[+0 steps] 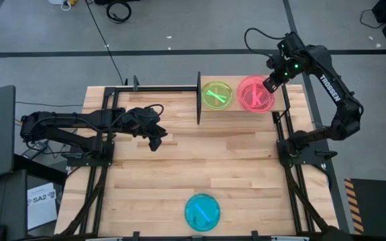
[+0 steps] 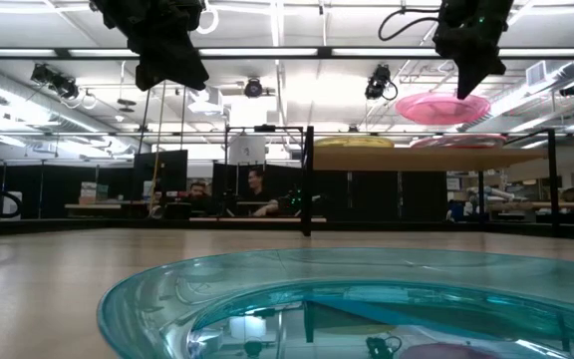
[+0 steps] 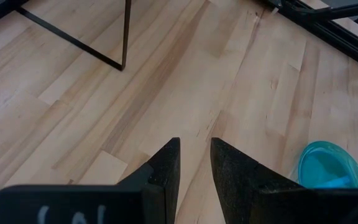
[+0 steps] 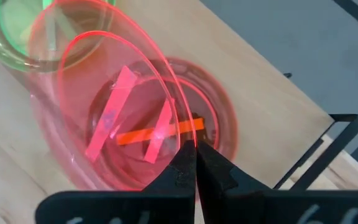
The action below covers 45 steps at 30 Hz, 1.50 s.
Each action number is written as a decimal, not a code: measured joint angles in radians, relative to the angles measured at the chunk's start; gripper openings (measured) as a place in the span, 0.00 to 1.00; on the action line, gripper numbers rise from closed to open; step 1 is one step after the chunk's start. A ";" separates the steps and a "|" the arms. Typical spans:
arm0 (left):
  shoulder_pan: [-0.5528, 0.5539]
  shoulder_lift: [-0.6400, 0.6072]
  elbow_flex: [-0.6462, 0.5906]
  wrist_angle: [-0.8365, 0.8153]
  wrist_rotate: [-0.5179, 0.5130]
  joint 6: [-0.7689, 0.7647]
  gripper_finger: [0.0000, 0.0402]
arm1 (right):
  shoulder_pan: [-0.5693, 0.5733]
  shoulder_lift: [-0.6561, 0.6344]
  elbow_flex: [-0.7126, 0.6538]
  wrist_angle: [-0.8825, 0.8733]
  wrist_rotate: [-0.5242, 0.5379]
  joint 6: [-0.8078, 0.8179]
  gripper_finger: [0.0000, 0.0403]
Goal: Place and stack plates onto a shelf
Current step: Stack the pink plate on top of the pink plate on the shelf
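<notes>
The shelf (image 1: 240, 82) stands at the table's far side, right of centre. A green plate (image 1: 216, 94) lies on its left half, and a pink plate (image 2: 456, 141) lies on its right half with an orange stripe showing under it (image 4: 135, 135). My right gripper (image 1: 271, 84) is shut on another pink plate (image 2: 443, 107), held above that one. A teal plate (image 1: 202, 212) lies on the table near the front edge. My left gripper (image 1: 156, 137) hangs over the table's left middle with a narrow gap between its fingers (image 3: 194, 149) and holds nothing. My right gripper pinches the upper pink plate's rim (image 4: 180, 127) between its two fingers, on the plate's right side. The fingers come from above, slanting down. The plate hangs about level, lifted clear of the pink plate on the shelf.
A thin black metal post (image 1: 199, 99) stands at the shelf's left end. Black frames (image 1: 106, 134) run along the table's left and right sides. Bare wood lies between the shelf and the teal plate. People sit in the room behind (image 2: 252, 189).
</notes>
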 joint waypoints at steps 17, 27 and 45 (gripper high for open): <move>0.000 0.000 0.000 0.000 0.000 0.000 0.24 | 0.062 0.001 -0.045 0.032 0.171 -0.001 0.02; 0.000 0.000 0.000 0.000 0.000 0.000 0.24 | 0.067 0.001 -0.049 0.050 0.203 -0.001 0.02; 0.000 0.000 0.000 0.000 0.000 0.000 0.24 | 0.067 0.001 -0.049 0.050 0.203 -0.001 0.07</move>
